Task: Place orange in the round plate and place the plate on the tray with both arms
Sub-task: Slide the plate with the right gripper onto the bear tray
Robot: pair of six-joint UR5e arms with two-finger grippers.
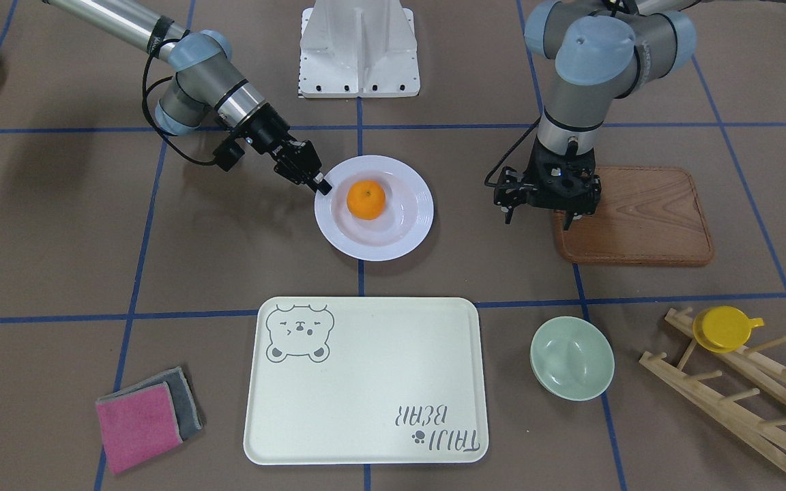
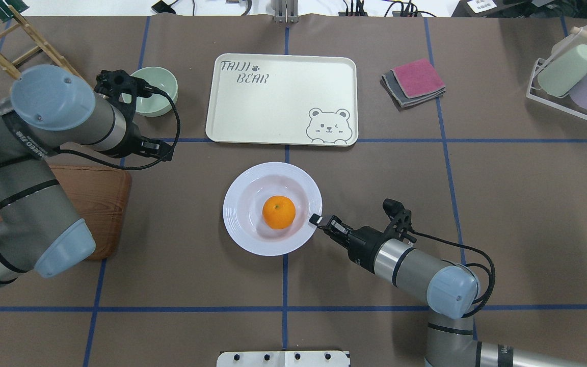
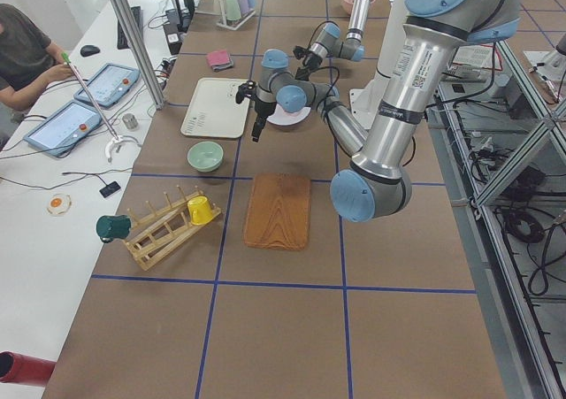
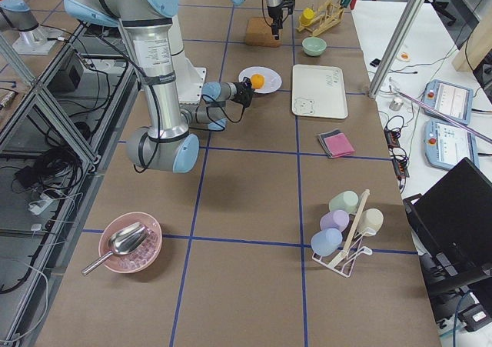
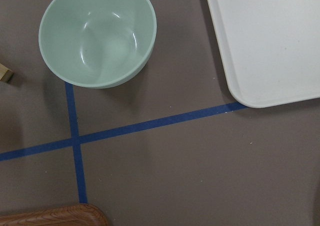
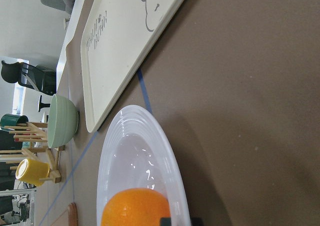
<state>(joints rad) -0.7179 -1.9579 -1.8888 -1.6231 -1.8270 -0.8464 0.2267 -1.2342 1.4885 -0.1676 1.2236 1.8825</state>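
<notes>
The orange (image 1: 366,199) lies in the middle of the round white plate (image 1: 406,232), also seen from overhead as orange (image 2: 278,212) in plate (image 2: 242,229). My right gripper (image 1: 321,184) reaches in low and is shut on the plate's rim on my right; one black fingertip (image 6: 179,220) rests on top of the rim. My left gripper (image 1: 538,218) hangs open with nothing in it, above the table at the wooden board's edge, apart from the plate. Beyond the plate lies the cream bear tray (image 1: 366,409), bare.
A brown wooden board (image 1: 645,218) lies under the left arm. A pale-green bowl (image 1: 572,358) sits beside the tray. A wooden rack (image 1: 741,395) holds a yellow cup (image 1: 724,329). A pink and grey cloth (image 1: 147,416) lies at the tray's other side.
</notes>
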